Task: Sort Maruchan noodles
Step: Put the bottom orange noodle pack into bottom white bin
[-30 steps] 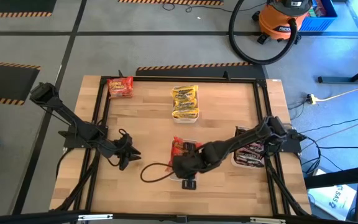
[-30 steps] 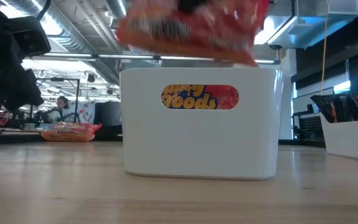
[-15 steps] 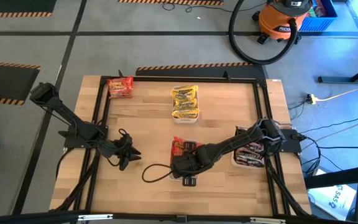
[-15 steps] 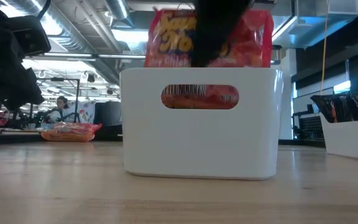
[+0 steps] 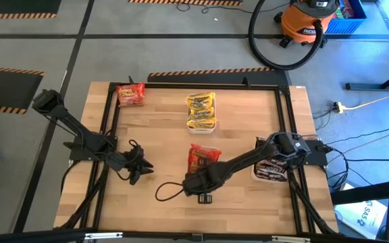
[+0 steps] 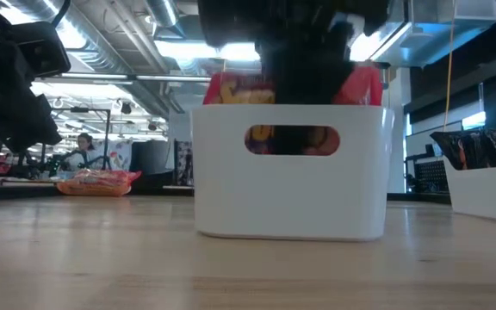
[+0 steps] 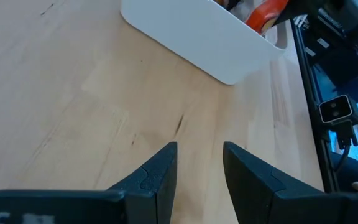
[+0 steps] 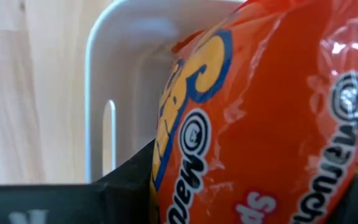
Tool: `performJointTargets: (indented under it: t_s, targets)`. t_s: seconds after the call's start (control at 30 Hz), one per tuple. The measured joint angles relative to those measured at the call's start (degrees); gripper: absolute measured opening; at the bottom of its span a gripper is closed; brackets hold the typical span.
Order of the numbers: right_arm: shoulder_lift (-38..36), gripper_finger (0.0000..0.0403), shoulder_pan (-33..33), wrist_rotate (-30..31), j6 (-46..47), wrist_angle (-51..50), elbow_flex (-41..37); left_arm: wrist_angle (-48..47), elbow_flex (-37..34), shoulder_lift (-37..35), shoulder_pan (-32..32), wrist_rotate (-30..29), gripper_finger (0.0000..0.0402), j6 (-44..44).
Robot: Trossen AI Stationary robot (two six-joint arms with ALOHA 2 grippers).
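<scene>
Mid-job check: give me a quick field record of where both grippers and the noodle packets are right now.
right gripper: over the near centre white bin, shut on a red packet held inside the bin
left gripper: waiting above bare table, open, holding nothing
yellow packets: in the far centre bin
dark packets: in the right-side bin
loose red packet: on the table at the far left corner, not yet sorted

high: straight down on table (image 5: 161, 128) | low: level, close to white tray (image 6: 291, 172) | wrists: near | shared: tray
</scene>
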Motion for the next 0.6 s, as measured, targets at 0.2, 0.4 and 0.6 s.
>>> performJointTargets:
  t_s: [0.2, 0.4, 0.6]
  targets:
    - [1.71, 0.0157, 0.0, 1.44, 0.02, -0.15, 0.09, -0.01, 0.0, 0.0, 0.0, -0.34, 0.0124, 0.0]
    - [1.91, 0.0157, -0.02, 3.79, -0.02, -0.24, 0.09, -0.01, 0.0, 0.0, 0.0, -0.34, 0.0124, 0.0]
    - [1.97, 0.0189, -0.04, 4.35, -0.03, -0.5, 0.04, -0.01, 0.0, 0.0, 0.0, -0.35, 0.0124, 0.0]
